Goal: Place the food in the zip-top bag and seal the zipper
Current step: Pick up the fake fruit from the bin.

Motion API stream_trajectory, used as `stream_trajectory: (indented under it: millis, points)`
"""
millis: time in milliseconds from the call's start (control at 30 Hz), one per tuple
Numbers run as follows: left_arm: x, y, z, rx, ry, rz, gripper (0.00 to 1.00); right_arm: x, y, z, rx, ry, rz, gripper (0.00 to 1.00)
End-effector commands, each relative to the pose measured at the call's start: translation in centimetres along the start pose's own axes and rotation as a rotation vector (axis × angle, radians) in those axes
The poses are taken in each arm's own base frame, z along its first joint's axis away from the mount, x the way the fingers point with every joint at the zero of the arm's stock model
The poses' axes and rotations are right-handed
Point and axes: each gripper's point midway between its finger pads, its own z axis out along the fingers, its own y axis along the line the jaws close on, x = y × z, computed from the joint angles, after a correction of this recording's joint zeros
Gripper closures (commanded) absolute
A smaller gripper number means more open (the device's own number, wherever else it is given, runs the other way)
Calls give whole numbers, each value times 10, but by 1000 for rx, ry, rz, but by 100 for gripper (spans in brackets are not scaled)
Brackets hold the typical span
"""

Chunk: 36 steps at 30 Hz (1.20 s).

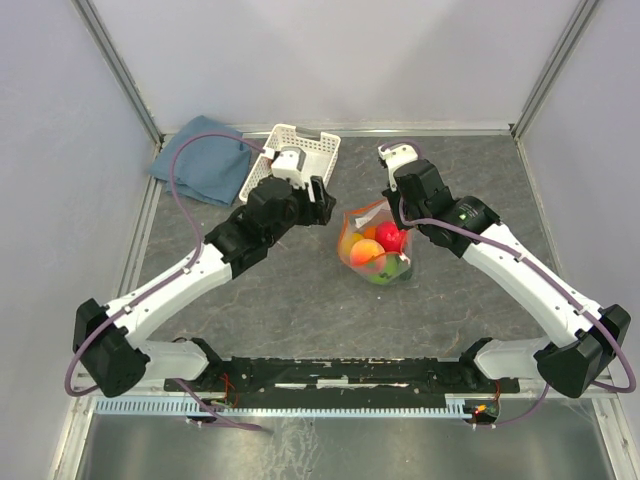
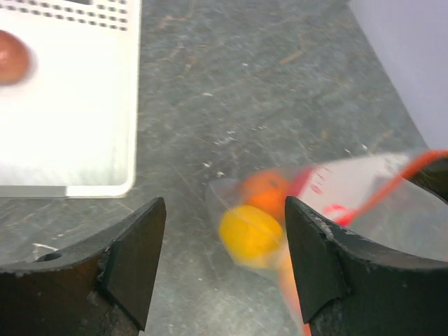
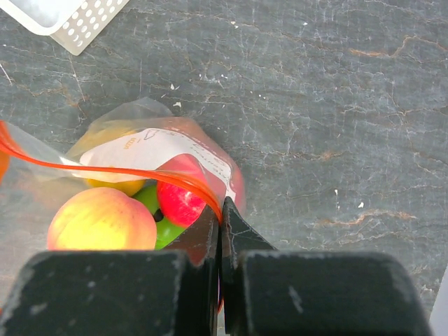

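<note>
Several pieces of food (image 1: 390, 238) already sit in the zip-top bag (image 1: 375, 245) mid-tabletop (image 1: 300, 300), whose mouth looks unsealed. The right claw (image 3: 220, 217) pinches the zipper (image 3: 105, 170), and the left claw (image 2: 224, 217) hangs open and empty beside the bag. Farther back, one brown piece (image 2: 10, 59) waits in the white basket (image 1: 300, 130). A blue cloth (image 1: 200, 160) lies beside the basket, obstructing nothing.

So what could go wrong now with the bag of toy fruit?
1. Only the right fingers pinch the zipper, at one end, and the left fingers are open. The bag looks unsealed, so the peach could roll out if the bag tips.
2. A brown food piece sits in the white basket. Sealing now might leave it out.
</note>
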Motion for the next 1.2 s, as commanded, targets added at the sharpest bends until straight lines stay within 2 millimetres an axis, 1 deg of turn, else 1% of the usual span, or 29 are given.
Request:
stream_trajectory:
  millis: [0,67,200,267,400,433,467,533,600,700,767,833,967,1000,1033,1167]
  points:
    - [-18,39,15,-113,-35,-22,23,-20,-5,-4,18,-75,37,99]
    - [-16,60,25,-165,-18,-26,20,-20,-5,-4,16,-75,37,99]
    - [-21,99,44,-263,-1,-1,15,-20,-2,-3,6,-74,32,99]
    - [-21,118,56,-309,16,56,11,-20,-1,-2,0,-74,30,99]
    - [-23,147,82,-365,85,201,5,-20,2,0,-13,-71,29,99]
    - [-29,151,89,-364,88,238,4,-19,3,1,-17,-68,26,99]
    - [-25,157,96,-366,113,274,4,-18,4,2,-21,-66,24,99]
    - [-29,166,109,-363,147,353,3,-18,5,3,-28,-64,21,99]
    - [-28,179,122,-365,184,410,3,-18,7,3,-35,-63,19,99]
    - [-21,194,139,-348,234,489,2,-19,8,2,-47,-67,19,99]
    - [-16,200,150,-310,269,547,2,-19,9,1,-53,-73,21,99]
    - [-12,209,161,-309,294,609,2,-19,10,0,-60,-74,19,99]
    - [-15,230,185,-334,346,734,2,-20,12,-1,-73,-78,19,99]
    - [-15,236,191,-342,358,752,3,-20,12,-1,-76,-78,19,99]
    - [-7,244,197,-342,392,767,3,-20,13,-1,-79,-78,20,99]
    - [-3,262,216,-341,438,804,7,-18,14,2,-81,-70,18,99]
